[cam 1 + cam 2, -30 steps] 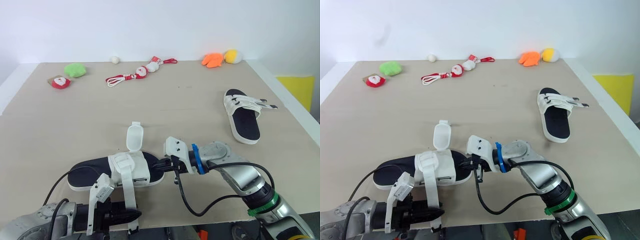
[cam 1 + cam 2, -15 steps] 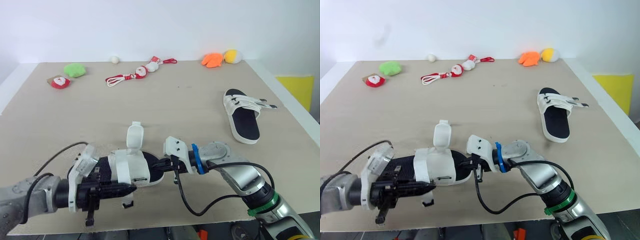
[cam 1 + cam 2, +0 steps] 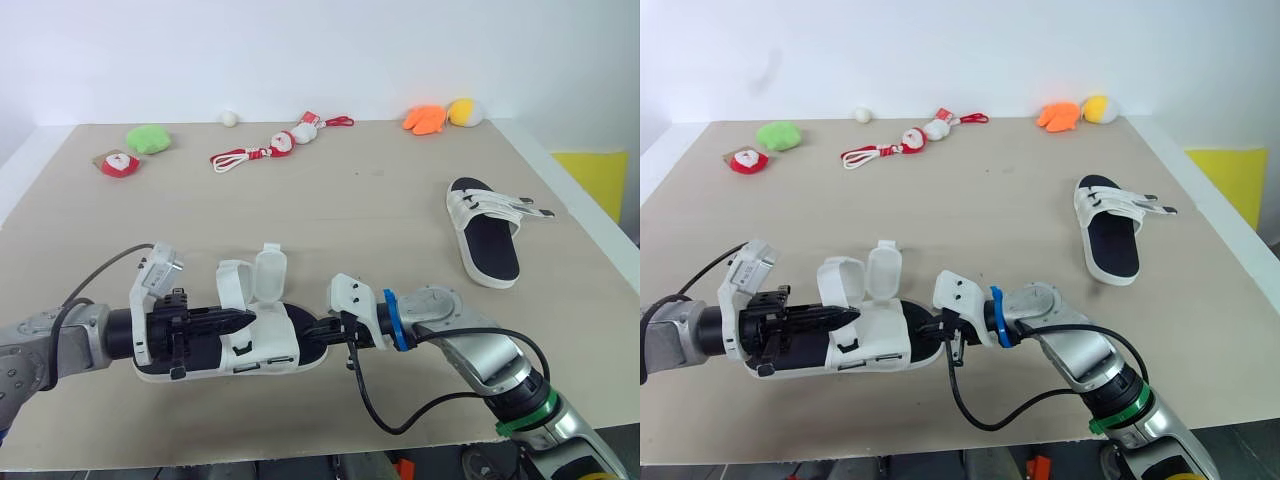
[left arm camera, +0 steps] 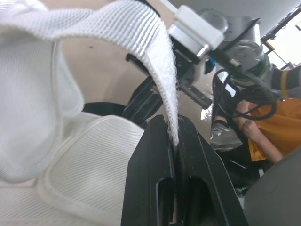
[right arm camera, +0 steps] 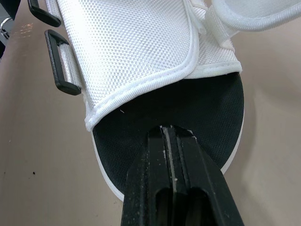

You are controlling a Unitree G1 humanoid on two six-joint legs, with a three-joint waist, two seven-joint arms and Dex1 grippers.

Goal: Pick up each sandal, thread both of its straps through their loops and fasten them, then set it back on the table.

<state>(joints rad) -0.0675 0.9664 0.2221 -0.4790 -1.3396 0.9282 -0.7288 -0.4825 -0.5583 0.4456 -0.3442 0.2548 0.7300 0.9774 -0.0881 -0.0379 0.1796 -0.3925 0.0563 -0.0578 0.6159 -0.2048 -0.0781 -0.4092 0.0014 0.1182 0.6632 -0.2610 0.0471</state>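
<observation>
Left wrist view: left gripper is clamped tight on the white woven strap, near what looks like its free end (good spot; floppy webbing would buckle if held further back). Near sandal lies flat by the table's front edge, between the arms. Right gripper has its fingers closed together, tips on the black footbed; no sign it grips anything. Sole looks light, likely slides unless pinned. Black loops look stiff, small targets. Far sandal sits well apart, to the right.
</observation>
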